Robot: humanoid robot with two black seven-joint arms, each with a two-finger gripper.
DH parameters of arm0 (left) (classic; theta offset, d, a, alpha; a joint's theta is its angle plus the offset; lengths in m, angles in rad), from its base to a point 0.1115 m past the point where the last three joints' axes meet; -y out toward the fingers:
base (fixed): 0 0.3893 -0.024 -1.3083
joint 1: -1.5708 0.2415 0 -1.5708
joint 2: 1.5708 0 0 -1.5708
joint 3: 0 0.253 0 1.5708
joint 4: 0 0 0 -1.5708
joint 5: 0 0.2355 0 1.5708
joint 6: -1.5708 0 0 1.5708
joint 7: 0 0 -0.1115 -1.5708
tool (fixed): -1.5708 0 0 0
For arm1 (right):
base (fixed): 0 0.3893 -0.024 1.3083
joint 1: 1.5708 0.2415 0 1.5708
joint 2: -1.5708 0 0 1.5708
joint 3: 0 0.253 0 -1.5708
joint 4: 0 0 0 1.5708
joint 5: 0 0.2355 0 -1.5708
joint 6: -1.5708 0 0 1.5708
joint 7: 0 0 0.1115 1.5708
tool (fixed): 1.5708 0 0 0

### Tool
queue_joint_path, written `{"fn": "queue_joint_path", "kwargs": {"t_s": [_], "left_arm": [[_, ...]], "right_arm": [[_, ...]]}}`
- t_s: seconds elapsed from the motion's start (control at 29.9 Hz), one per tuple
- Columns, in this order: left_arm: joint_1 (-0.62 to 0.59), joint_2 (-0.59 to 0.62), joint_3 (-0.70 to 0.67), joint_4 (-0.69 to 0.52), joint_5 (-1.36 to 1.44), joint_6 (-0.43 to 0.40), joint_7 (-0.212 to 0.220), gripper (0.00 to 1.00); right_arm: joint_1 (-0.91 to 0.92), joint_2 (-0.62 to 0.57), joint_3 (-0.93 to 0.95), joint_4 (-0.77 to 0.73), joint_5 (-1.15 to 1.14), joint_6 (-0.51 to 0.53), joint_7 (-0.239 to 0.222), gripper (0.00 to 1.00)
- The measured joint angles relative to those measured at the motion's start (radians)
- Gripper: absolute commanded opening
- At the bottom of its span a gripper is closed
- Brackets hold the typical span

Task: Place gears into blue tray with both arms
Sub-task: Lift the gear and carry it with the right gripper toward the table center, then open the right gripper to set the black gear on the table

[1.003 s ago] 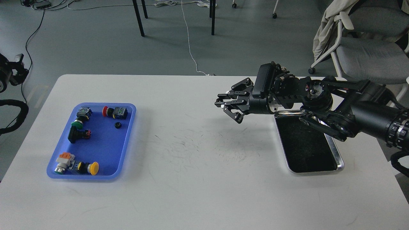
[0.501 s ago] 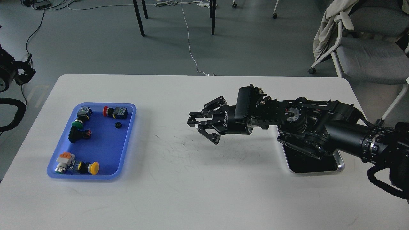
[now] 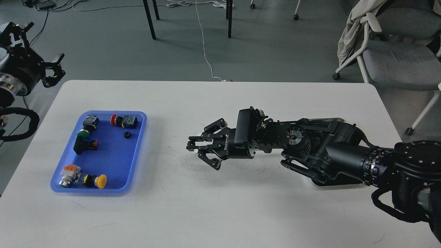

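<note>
The blue tray (image 3: 115, 156) lies on the left of the white table. One small black gear (image 3: 127, 135) rests in its upper right part, among several push-button switches. My right gripper (image 3: 190, 144) hovers over the table's middle, right of the tray, pointing left. Its fingers are shut, pinching a tiny dark thing that looks like a gear, though it is hard to make out. My left gripper (image 3: 55, 70) is held open in the air past the table's far left corner, well above and behind the tray.
The switches with red (image 3: 113, 120), green (image 3: 82, 133) and yellow (image 3: 101, 181) caps lie in the blue tray. The steel tray (image 3: 315, 182) at the right is mostly hidden under my right arm. A grey chair (image 3: 396, 58) stands beyond the table's right end.
My right arm has swept left and lower, from above the steel tray to the table's middle, with its fingers still closed. My left gripper has moved further into view at the upper left.
</note>
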Motion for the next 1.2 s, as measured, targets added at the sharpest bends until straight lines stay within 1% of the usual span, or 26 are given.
{"fn": "queue_joint_path", "kwargs": {"t_s": [0.2,0.33,0.47,1.2], "left_arm": [[0.000,0.000,-0.004,-0.004,0.000,-0.016,-0.001,0.99],[0.000,0.006,-0.007,-0.005,0.000,-0.033,-0.004,0.99],[0.000,0.010,-0.007,-0.016,-0.001,-0.045,-0.006,0.99],[0.000,0.040,-0.009,-0.027,-0.006,-0.046,-0.009,0.99]], "right_arm": [[-0.004,0.006,-0.035,-0.085,-0.002,-0.022,0.000,0.01],[-0.005,0.006,-0.074,-0.133,-0.002,-0.058,0.000,0.01],[-0.015,0.007,-0.082,-0.145,-0.002,-0.072,0.000,0.01],[-0.060,0.006,-0.070,-0.149,0.004,-0.108,0.000,0.02]]}}
